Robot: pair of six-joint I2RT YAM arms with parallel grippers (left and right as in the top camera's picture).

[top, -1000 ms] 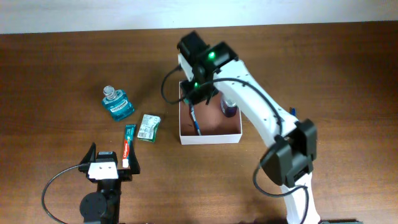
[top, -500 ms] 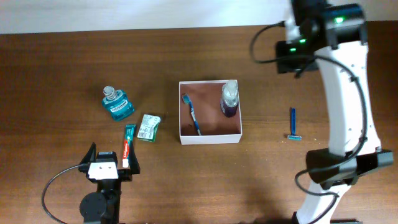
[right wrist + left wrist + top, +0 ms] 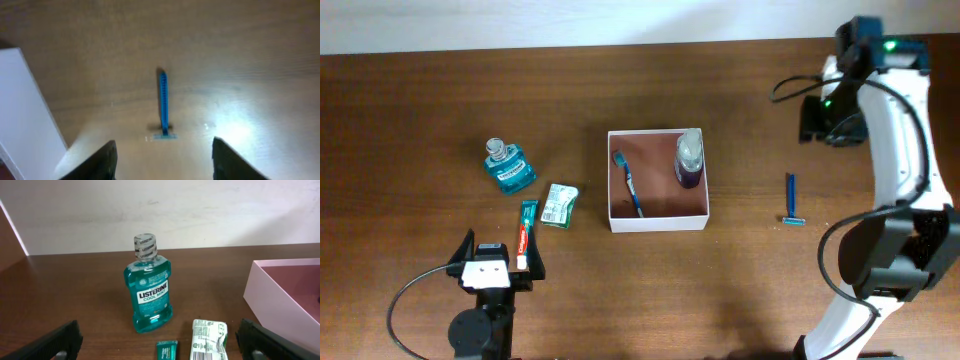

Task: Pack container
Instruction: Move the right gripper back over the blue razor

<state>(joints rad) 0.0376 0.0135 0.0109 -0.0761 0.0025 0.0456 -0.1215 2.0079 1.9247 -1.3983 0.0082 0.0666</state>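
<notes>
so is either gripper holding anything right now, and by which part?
Nothing is held. The left gripper is open and empty, facing the mouthwash bottle. The right gripper is open and empty; the razor lies untouched on the table.

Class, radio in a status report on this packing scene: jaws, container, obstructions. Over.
Left jaws open, empty; right jaws open, empty. Container holds toothbrush, purple bottle. Razor, Listerine bottle, toothpaste, green packet outside. Nothing blocking its open top.
</notes>
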